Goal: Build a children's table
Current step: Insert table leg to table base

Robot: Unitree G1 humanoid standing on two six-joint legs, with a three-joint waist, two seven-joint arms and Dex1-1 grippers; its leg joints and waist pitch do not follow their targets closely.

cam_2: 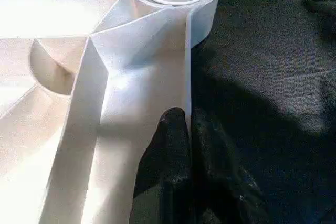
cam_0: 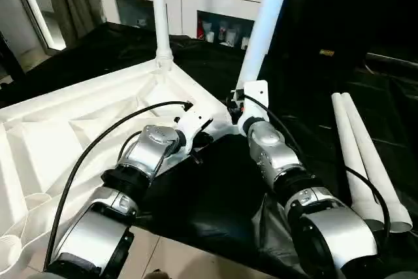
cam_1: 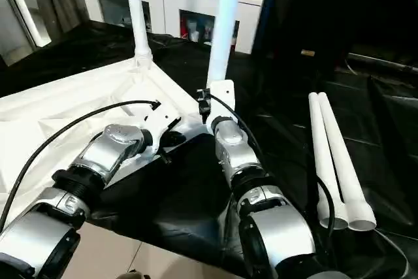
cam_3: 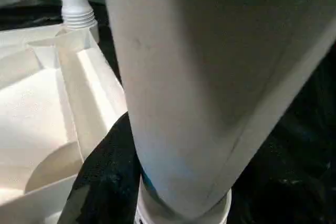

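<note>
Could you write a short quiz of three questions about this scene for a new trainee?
1. True or false: two legs lie loose on the black cloth.
2. How many legs stand upright in the tabletop?
A. one
B. two
C. four
3. What does the left claw pinch?

Key:
1. True.
2. A: the far leg; the near leg, which the right claw grips, is not yet fitted in.
3. The tabletop's thin edge wall, near the threaded end of a leg.
</note>
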